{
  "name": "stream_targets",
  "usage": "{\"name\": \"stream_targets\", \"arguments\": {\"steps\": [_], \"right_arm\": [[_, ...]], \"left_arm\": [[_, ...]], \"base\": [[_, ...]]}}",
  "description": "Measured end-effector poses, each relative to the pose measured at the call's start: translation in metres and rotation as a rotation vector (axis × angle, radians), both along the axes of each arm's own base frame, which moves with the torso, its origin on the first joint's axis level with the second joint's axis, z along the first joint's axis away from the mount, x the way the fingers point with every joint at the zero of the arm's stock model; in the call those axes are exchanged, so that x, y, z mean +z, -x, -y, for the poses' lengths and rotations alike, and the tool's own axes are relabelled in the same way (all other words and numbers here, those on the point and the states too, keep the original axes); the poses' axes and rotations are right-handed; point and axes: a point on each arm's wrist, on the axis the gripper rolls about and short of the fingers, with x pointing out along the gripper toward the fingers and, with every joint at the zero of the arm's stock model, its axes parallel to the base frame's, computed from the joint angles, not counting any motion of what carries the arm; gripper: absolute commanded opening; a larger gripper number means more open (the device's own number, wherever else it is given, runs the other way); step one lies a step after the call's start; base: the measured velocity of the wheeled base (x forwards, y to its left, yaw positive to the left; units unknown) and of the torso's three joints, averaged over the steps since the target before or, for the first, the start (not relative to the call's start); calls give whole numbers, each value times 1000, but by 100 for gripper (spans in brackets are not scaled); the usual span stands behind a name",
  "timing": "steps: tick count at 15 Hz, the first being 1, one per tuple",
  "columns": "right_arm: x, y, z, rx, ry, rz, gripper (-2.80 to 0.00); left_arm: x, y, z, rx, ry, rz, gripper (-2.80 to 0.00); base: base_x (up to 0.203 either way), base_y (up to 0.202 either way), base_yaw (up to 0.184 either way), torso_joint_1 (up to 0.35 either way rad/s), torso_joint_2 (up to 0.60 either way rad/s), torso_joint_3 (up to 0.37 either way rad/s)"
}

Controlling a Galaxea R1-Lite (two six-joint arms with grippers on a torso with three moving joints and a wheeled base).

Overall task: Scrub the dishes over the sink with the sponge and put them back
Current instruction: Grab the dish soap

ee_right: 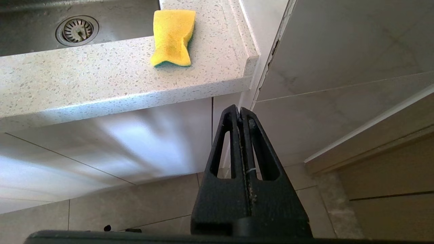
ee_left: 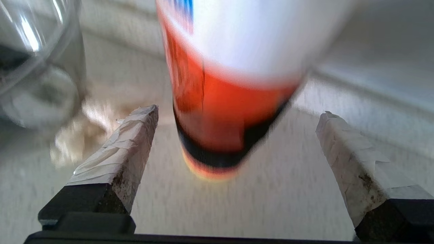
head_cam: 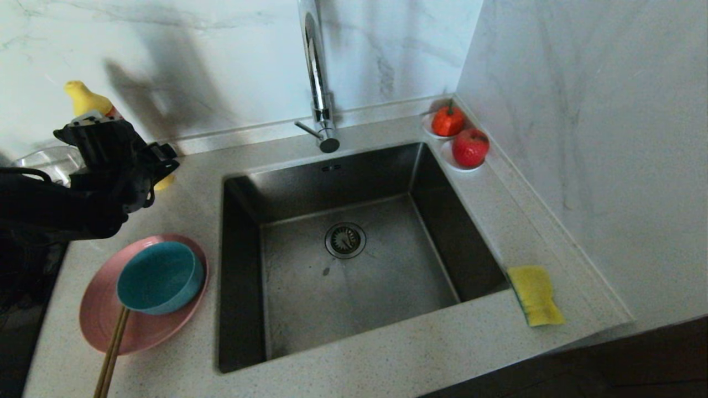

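Observation:
The pink plate (head_cam: 99,315) lies on the counter left of the sink (head_cam: 310,298). On the plate sits the teal bowl (head_cam: 160,276), and the chopsticks (head_cam: 113,348) lean from it toward the counter's front edge. The yellow sponge (head_cam: 535,296) (ee_right: 173,35) rests at the sink's front right corner. My left gripper (head_cam: 160,160) (ee_left: 239,110) hovers open behind the plate. A yellow bottle with a red and white label (head_cam: 83,99) (ee_left: 234,67) stands between its taped fingers (ee_left: 132,142), with a gap on each side. My right gripper (ee_right: 241,110) hangs shut and empty below the counter edge.
A clear glass bowl (head_cam: 44,160) (ee_left: 37,61) stands beside the bottle at the far left. The chrome tap (head_cam: 316,72) rises behind the sink. Two white saucers with red fruit (head_cam: 448,121) (head_cam: 470,148) sit in the back right corner against the marble wall.

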Motion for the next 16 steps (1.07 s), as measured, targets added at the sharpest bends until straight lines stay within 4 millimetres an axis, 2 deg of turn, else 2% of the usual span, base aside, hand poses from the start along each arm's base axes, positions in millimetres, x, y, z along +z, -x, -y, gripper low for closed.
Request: {"name": "stream_targets", "arguments": {"steps": [3, 9, 16], "right_arm": [[0, 0, 0, 0, 0, 0, -280], [0, 0, 0, 0, 0, 0, -280], [0, 0, 0, 0, 0, 0, -280]], "left_arm": [[1, -10, -2, 1, -18, 11, 0], [-13, -31, -5, 4, -40, 2, 0], [-15, -44, -6, 5, -67, 24, 0]], "base": [[0, 0, 0, 0, 0, 0], [0, 0, 0, 0, 0, 0], [0, 0, 0, 0, 0, 0]]}}
